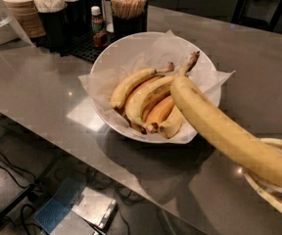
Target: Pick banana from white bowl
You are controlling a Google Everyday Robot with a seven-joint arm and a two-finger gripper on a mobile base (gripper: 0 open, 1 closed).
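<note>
Dim room; overhead glare on counter (58, 89); claw (274, 173) lower right gripping banana (218, 125).
</note>
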